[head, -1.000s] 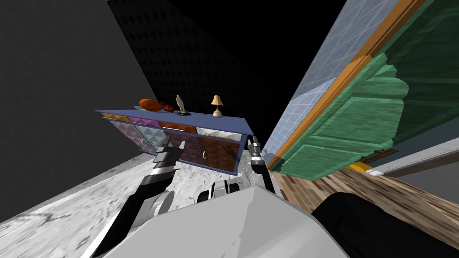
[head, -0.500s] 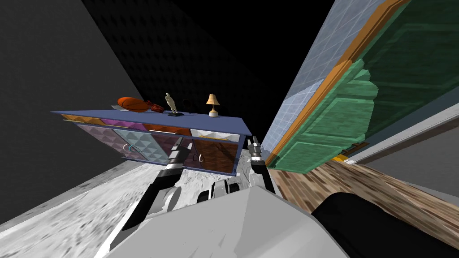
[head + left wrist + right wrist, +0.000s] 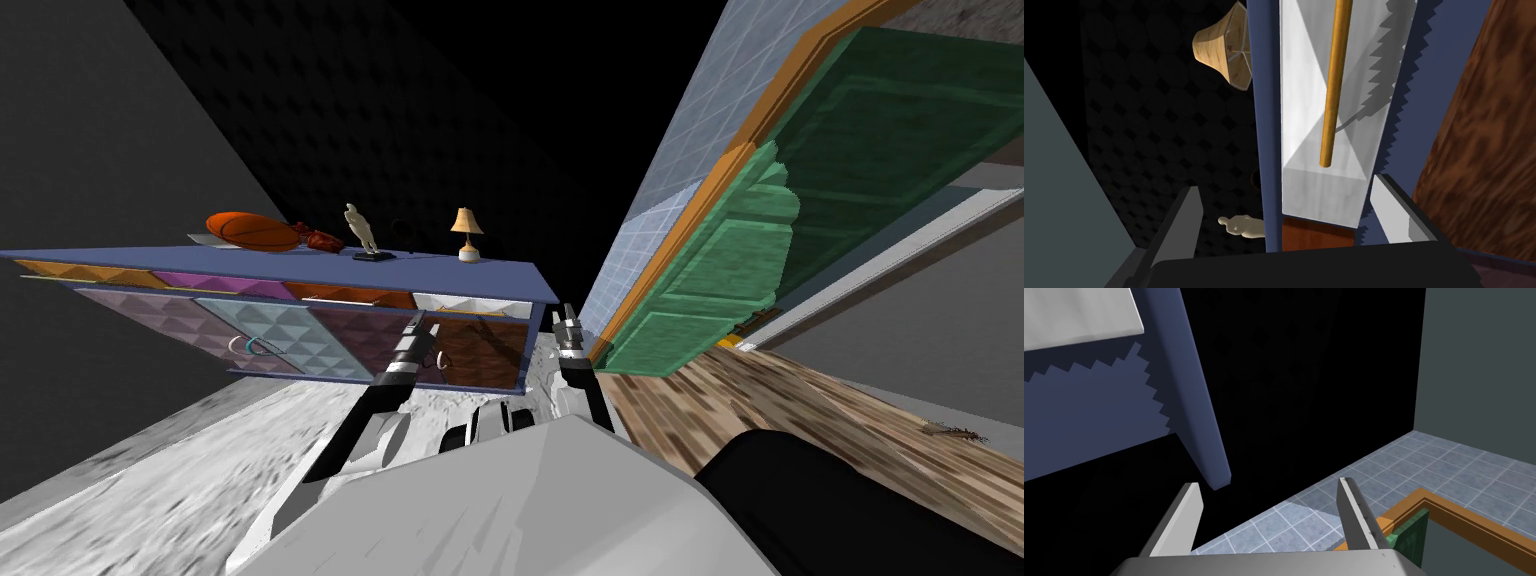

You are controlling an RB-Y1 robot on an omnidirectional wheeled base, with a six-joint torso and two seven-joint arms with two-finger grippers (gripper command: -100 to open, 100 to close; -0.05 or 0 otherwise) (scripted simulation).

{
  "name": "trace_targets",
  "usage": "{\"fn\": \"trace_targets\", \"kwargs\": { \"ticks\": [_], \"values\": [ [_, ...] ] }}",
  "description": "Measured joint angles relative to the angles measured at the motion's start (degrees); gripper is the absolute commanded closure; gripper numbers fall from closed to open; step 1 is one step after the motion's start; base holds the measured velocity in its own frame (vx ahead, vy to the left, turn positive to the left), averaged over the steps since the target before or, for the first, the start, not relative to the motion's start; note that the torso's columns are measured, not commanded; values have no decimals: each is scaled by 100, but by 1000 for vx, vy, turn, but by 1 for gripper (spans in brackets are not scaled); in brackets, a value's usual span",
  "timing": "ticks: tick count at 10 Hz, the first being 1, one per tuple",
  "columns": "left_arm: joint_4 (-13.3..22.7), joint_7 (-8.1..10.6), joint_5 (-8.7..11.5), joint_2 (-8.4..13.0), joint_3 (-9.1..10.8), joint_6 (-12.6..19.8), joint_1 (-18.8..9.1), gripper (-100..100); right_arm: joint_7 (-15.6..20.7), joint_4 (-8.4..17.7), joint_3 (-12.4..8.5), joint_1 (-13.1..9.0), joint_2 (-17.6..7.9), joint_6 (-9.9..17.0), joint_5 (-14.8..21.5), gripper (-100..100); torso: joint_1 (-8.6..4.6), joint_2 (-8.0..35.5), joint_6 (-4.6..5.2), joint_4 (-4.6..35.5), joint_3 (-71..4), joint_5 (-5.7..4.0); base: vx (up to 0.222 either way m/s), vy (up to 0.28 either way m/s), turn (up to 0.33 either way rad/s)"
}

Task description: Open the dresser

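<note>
Head view: blue-framed, many-coloured dresser (image 3: 300, 268)

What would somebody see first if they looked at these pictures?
Probably the blue-topped dresser at the left, with its patchwork of purple, teal and brown fronts and a ball, a figurine and a lamp on it. On the wall to the right is a big green door in an orange frame. Up close, my open left gripper points at a white drawer with an orange bar handle.

Dim overall. Jagged, stair-stepped shadow edge across dresser (image 3: 1269, 125) frame beside bright white drawer front (image 3: 1304, 100). Wide-lens splay toward head-view corners. Black area (image 3: 560, 120) behind dresser.
</note>
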Motion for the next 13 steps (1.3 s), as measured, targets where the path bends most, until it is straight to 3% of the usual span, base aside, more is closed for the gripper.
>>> {"fn": "trace_targets", "kwargs": {
  "ticks": [4, 6, 7, 9, 13],
  "values": [
    [282, 26, -55, 228, -135, 281, -177, -100, 0, 0, 0, 0, 0, 0, 0, 0, -1, 6, -3, 1, 2, 0, 49, 8, -66],
    [75, 49, -40, 263, -116, 426, -131, -100, 0, 0, 0, 2, 0, 0, 0, 0, -7, -21, -1, -6, -13, -2, 88, -18, 0],
    [63, 50, -39, 263, -115, 446, -131, 100, 0, 0, 0, 1, 0, 0, 0, 0, 2, 1, -1, -1, -1, 0, -49, 19, 0],
    [161, 44, -42, 256, -120, 371, -149, 100, 0, 0, 0, 0, 0, 0, 0, 0, 8, 23, -1, 8, 16, 3, -66, 13, 22],
    [-150, 74, -31, 344, -171, 431, 40, 100, 0, 0, 0, -2, 0, 0, 0, 0, 8, -2, -1, -1, -1, 2, -143, 18, 23]
  ]
}}
